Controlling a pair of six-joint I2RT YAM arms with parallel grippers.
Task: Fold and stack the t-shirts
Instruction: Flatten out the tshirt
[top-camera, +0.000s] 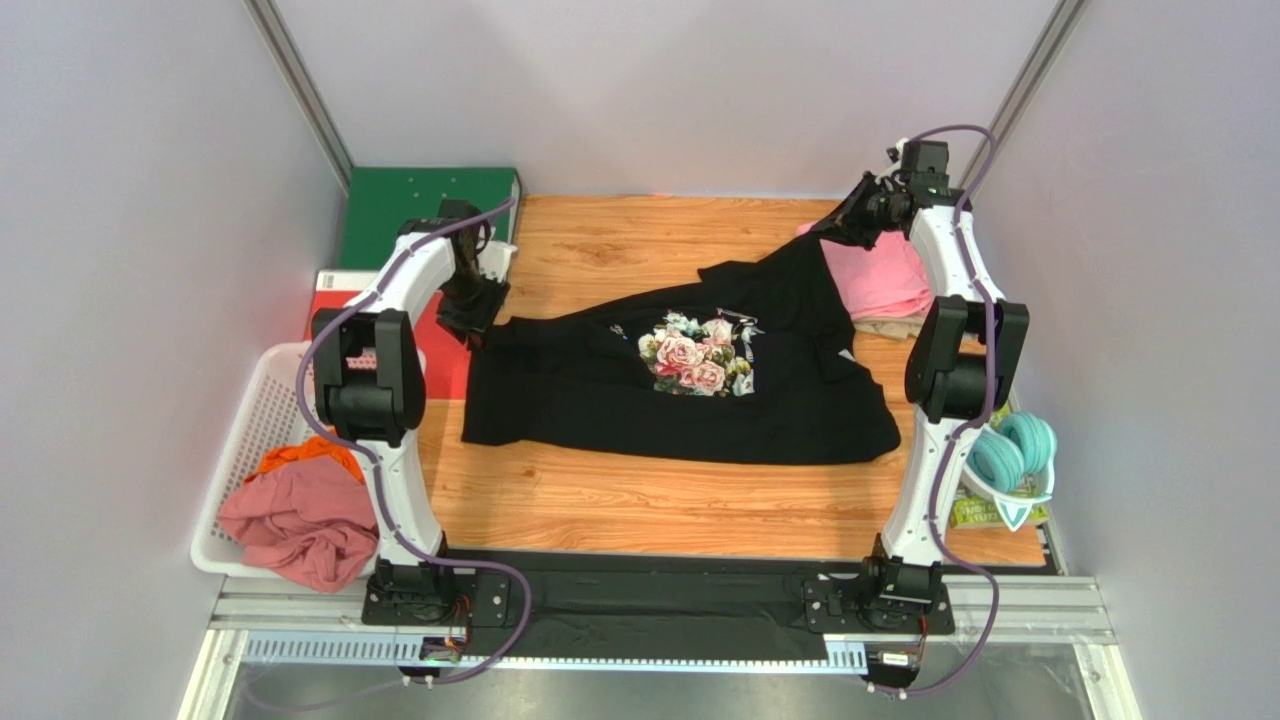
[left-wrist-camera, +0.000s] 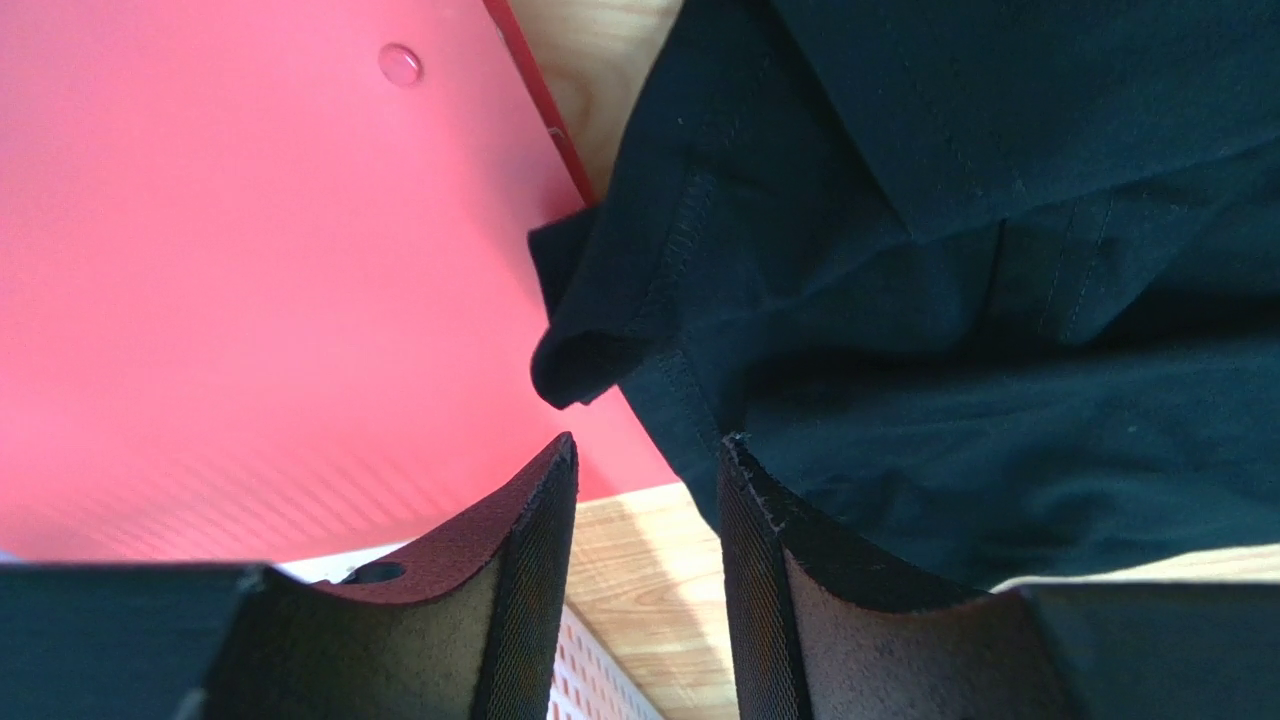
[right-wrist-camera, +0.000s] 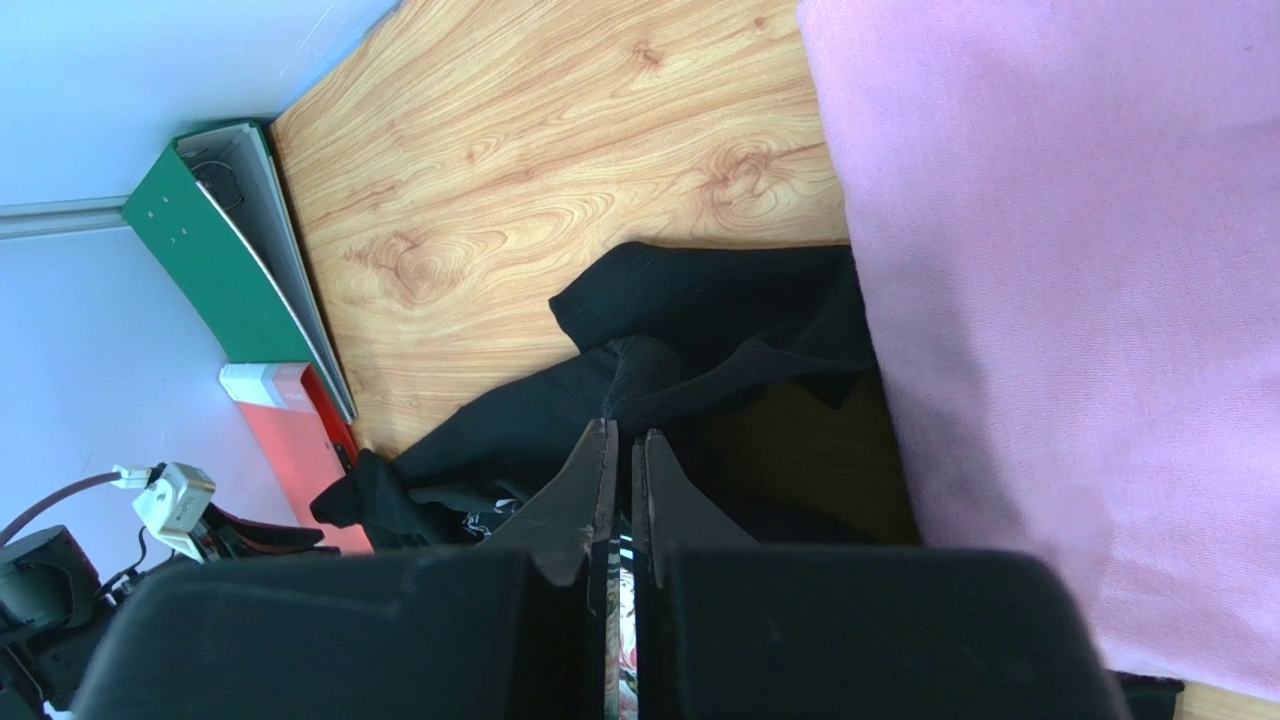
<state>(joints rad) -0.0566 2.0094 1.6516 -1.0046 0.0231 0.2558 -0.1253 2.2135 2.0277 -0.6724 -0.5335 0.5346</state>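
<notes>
The black t-shirt (top-camera: 601, 393) with its rose print (top-camera: 696, 357) lies spread on the wooden table. Its far right part rises in a peak to my right gripper (top-camera: 837, 225), which is shut on the black cloth (right-wrist-camera: 496, 428) at its fingertips (right-wrist-camera: 628, 431). My left gripper (top-camera: 473, 312) hovers at the shirt's left corner, over the red binder. In the left wrist view its jaws (left-wrist-camera: 648, 443) stand open with wood, the red binder's edge and a bit of the white basket between them, and the black hem (left-wrist-camera: 601, 345) lies just beyond the tips. A folded pink t-shirt (top-camera: 879, 270) (right-wrist-camera: 1052, 300) sits on a beige one (top-camera: 890, 318) at the back right.
A white basket (top-camera: 256, 428) at the left holds a dusty-rose t-shirt (top-camera: 301, 528) and an orange one (top-camera: 308, 450). A red binder (left-wrist-camera: 226, 300) and a green binder (top-camera: 406, 203) (right-wrist-camera: 211, 240) lie at the back left. A teal coiled bundle (top-camera: 1014, 447) sits at the right edge.
</notes>
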